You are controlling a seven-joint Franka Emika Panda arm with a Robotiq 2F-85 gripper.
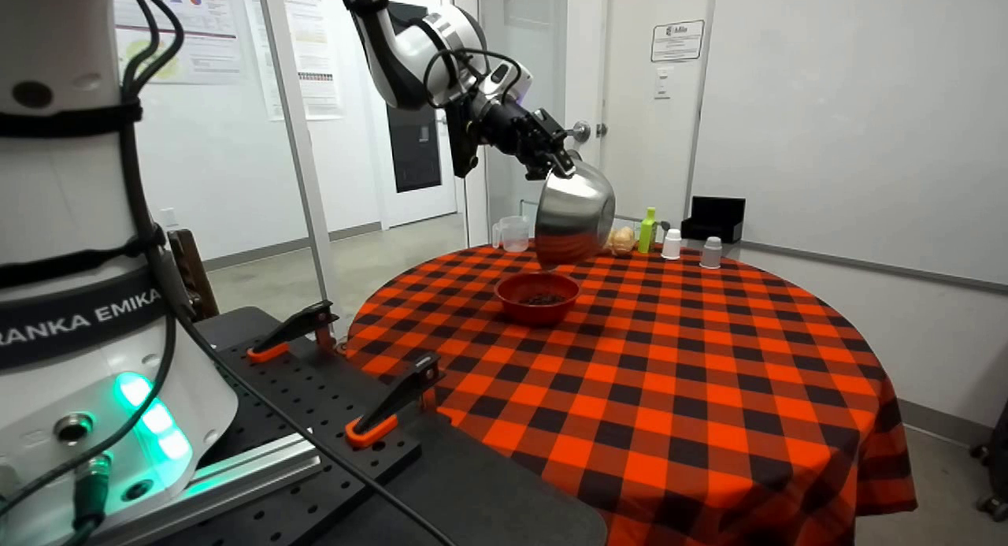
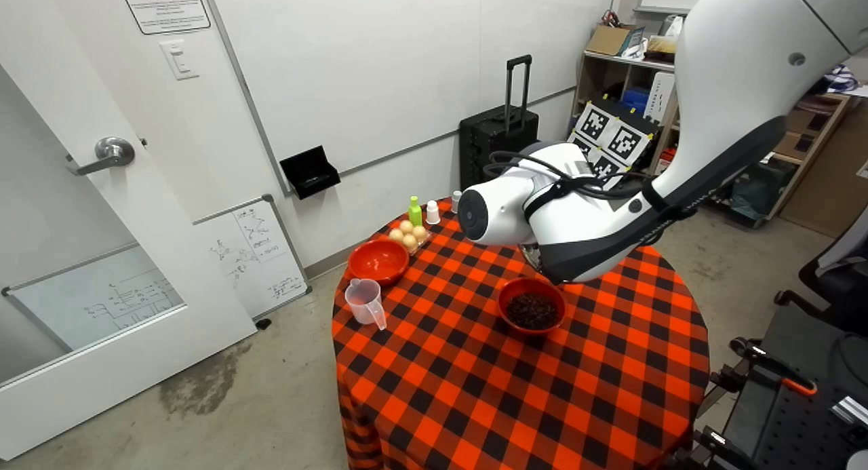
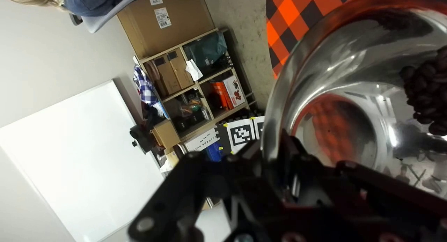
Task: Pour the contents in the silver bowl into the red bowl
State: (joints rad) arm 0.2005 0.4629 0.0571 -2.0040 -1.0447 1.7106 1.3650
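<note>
Gripped by its rim, the silver bowl [image 1: 579,203] hangs steeply tilted above the near red bowl [image 1: 537,316], its base turned away to the right in an exterior view. My gripper [image 3: 274,149] is shut on that rim, one finger on each side of the wall. Inside the silver bowl, a clump of dark beans [image 3: 427,92] shows at the right edge of the wrist view. More dark beans [image 2: 532,312] lie in the red bowl below. From the other exterior view, the arm covers the gripper and nearly all of the silver bowl.
A second red bowl [image 2: 377,261] stands at the table's far side, beside a clear measuring jug [image 2: 365,302]. Several eggs [image 2: 408,235], a green bottle [image 2: 415,212] and white cups [image 2: 432,213] line the same edge. A checked cloth [image 1: 693,373] covers the table.
</note>
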